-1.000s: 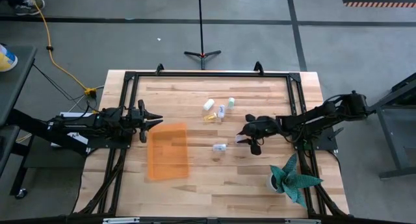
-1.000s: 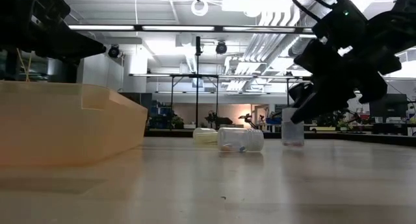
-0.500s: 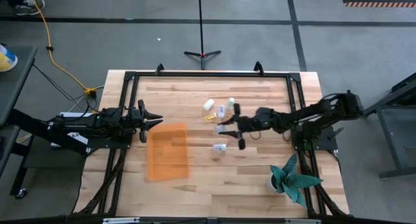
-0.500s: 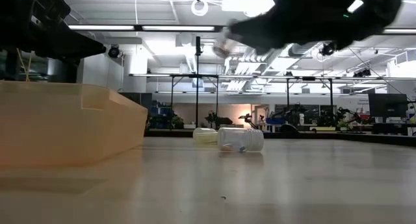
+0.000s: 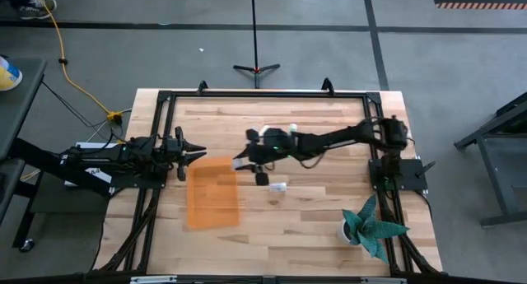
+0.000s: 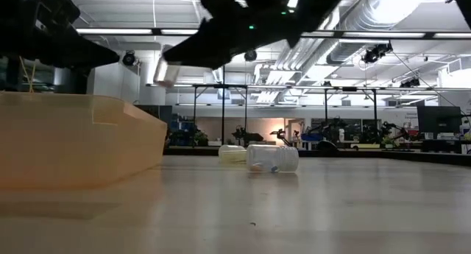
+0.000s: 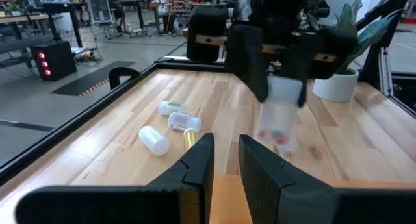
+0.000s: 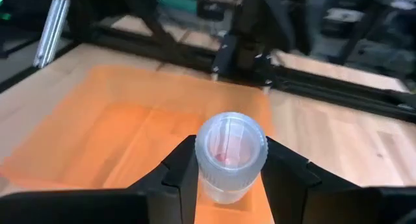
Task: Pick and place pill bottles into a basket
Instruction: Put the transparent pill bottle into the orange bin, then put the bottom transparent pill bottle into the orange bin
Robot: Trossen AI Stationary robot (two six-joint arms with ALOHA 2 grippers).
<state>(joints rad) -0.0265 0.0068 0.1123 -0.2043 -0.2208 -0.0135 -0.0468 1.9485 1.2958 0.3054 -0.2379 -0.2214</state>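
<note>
My right gripper (image 5: 245, 162) reaches across the table and is shut on a translucent pill bottle (image 8: 229, 156) in the air, just over the far right corner of the orange basket (image 5: 212, 192). A second pill bottle (image 5: 278, 186) lies on its side on the wood right of the basket. More bottles (image 7: 154, 139) (image 7: 172, 108) lie farther back, one with a yellowish body (image 7: 190, 138). My left gripper (image 5: 198, 155) is partly open and empty at the basket's far left corner. My right gripper pinches the bottle's side wall (image 8: 198, 160) between its two fingers, coming nearly level from the table's right side. The bottle's ribbed cap (image 8: 231, 134) points up. It hangs clear of table and basket (image 6: 165, 70), slightly tilted.
A white pot with a teal plant (image 5: 368, 225) stands at the near right corner. A black frame (image 5: 263, 95) runs around the table top. Bare wood lies near of the basket and between the basket and the plant.
My right gripper has swung from the table's right half toward the left edge and risen, rolling a little. The bottle, which stood on the wood between its fingers, is now lifted clear and carried over to the basket's far right corner.
</note>
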